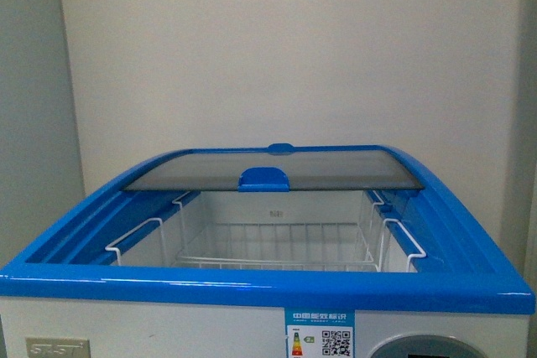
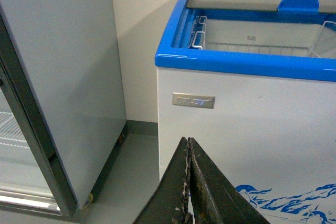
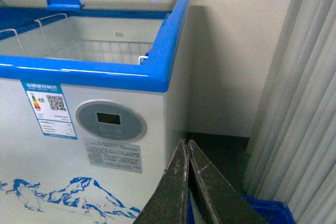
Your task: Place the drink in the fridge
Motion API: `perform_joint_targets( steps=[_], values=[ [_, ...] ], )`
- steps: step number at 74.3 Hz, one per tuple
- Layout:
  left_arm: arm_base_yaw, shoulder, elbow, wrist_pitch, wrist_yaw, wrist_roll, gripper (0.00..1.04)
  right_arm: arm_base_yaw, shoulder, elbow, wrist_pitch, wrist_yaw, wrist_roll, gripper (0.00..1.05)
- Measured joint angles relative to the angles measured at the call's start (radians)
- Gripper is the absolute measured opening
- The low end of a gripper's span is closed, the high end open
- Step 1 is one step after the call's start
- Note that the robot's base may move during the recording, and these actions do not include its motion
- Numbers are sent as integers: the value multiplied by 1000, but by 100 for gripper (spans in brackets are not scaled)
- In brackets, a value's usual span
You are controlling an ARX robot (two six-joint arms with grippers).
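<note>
Facing the fridge (image 1: 252, 287) square on from the front view: its sliding glass lid (image 1: 277, 167) sits pushed to the far side, blue handle (image 1: 263, 178) at the lid's near edge, so the near half of the chest is open. White wire basket (image 1: 277, 249) hangs inside on the rim and I see nothing in it. No drink anywhere in my three views, neither in the basket nor in either gripper, so where the bottle sits I cannot say. Left gripper (image 2: 188, 182) shows in its wrist view low in front of the fridge's white front wall, its dark fingers (image 2: 210, 192) pressed together with nothing between them. Right gripper (image 3: 188, 182) reads the same in its own wrist view: fingers (image 3: 210, 192) clenched, empty, hanging before the front corner near the round control panel (image 3: 110, 120). A tall grey-white cabinet (image 2: 58, 77) stands beside the fridge on my left side; pale curtains (image 3: 299, 103) and a bit of something blue (image 3: 268, 211) lie off to the right. My judgement: the opening is ready to receive, which is the only part of the job that looks settled. Finding the bottle, gripping it, carrying it over the blue rim (image 1: 268, 285) and lowering it into the basket all remain, and possibly sliding the lid closed afterwards.
</note>
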Motion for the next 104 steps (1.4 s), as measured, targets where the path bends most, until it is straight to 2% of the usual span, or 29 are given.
perform_joint_targets(
  steps=[31, 38, 56, 58, 80, 83, 89, 93, 96, 104],
  values=[
    [0, 0, 0, 0, 0, 0, 3, 0, -117, -20, -75, 0, 0, 3],
    [0, 0, 0, 0, 0, 0, 3, 0, -254, -20, -242, 0, 0, 3],
    [0, 0, 0, 0, 0, 0, 3, 0, -290, -20, -251, 0, 0, 3],
    [0, 0, 0, 0, 0, -2, 3, 0, -290, -20, -251, 0, 0, 6],
    [0, 0, 0, 0, 0, -2, 54, 0, -290, -20, -251, 0, 0, 58],
    [0, 0, 0, 0, 0, -2, 63, 0, -290, -20, -251, 0, 0, 64],
    [0, 0, 0, 0, 0, -2, 84, 0, -290, -20, -251, 0, 0, 85],
    [0, 0, 0, 0, 0, -2, 93, 0, -290, -20, -251, 0, 0, 94],
    [0, 0, 0, 0, 0, -2, 98, 0, -290, -20, -251, 0, 1, 98],
    [0, 0, 0, 0, 0, -2, 97, 0, -290, -20, -251, 0, 1, 97]
  ],
)
